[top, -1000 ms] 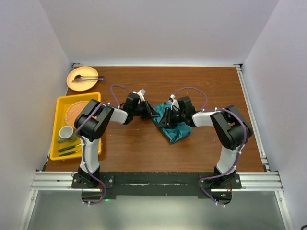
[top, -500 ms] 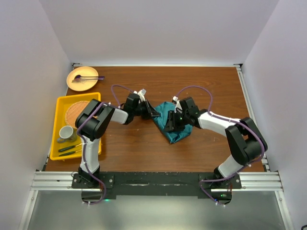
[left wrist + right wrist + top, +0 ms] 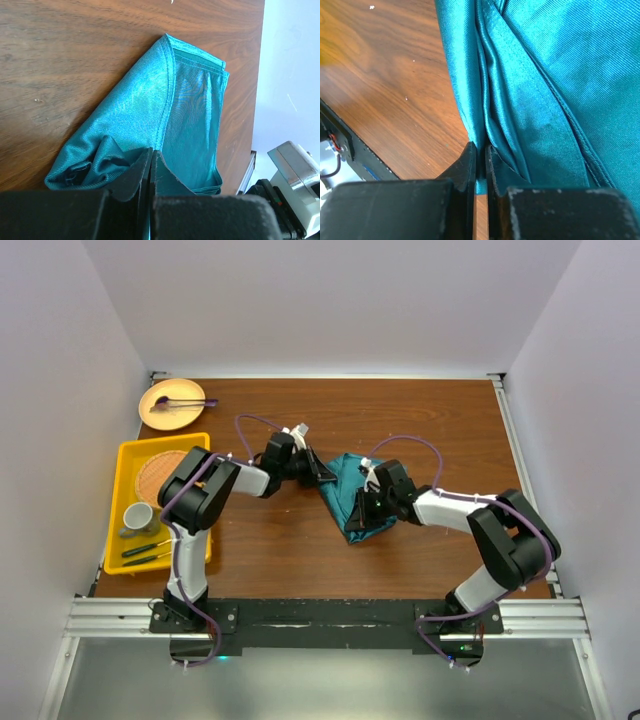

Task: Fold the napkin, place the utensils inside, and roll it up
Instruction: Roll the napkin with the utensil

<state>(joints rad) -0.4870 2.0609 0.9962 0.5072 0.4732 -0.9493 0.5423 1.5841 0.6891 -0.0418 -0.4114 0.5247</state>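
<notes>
Teal napkin [image 3: 345, 495] — loosely folded, creased — lies on the table [image 3: 440, 420].

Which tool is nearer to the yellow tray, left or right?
Left. The left tool pinches the napkin on the yellow tray side; the right tool pinches farther off.

Bare surface [image 3: 440, 420] lay open behind and right of the napkin [image 3: 345, 478]. On the left, the yellow tray [image 3: 130, 448] and a wooden plate [image 3: 165, 418] blocked the edge — well apart from the cloth.
</notes>
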